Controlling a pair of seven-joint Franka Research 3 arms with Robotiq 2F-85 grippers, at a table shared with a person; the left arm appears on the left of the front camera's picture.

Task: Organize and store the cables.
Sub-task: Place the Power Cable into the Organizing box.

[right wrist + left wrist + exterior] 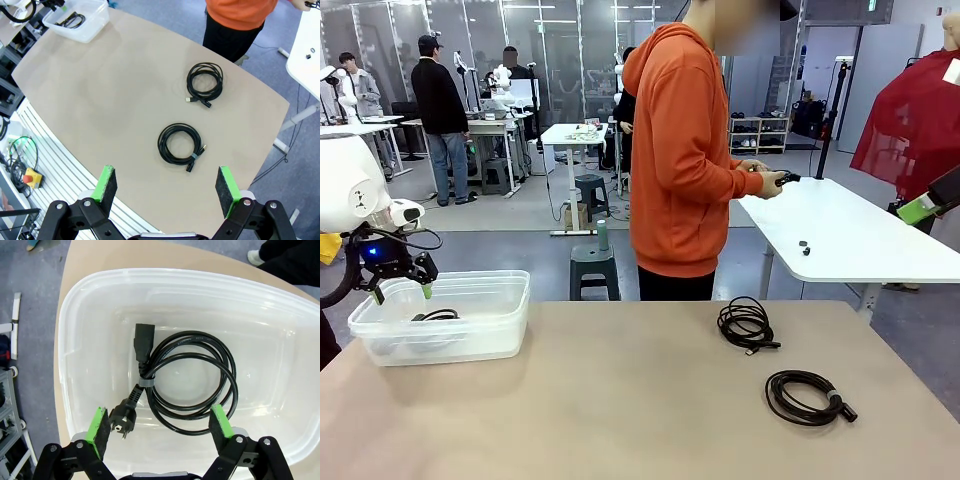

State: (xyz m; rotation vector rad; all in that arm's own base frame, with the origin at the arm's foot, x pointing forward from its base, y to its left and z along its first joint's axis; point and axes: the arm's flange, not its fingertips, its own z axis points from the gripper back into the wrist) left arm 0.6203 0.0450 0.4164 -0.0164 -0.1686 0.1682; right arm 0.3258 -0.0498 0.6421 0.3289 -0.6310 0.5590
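Observation:
One coiled black cable (190, 385) with plug ends lies inside the clear plastic bin (165, 277). My left gripper (159, 422) hovers open just above it, nothing between its green pads; from the front it hangs over the bin's left end (400, 280). Two more cables lie on the tan table. One coil (747, 325) is near the far edge and the other (807, 395) is closer, to the right. My right gripper (165, 184) is open and empty high above them, looking down on the nearer coil (179, 143) and the farther coil (204, 83).
The bin (470, 340) stands at the table's left side. A person in an orange hoodie (680, 150) stands beyond the far edge, turned toward a white side table (850, 235), hands busy with a small black item. The wide tan tabletop (620, 400) lies bare between bin and coils.

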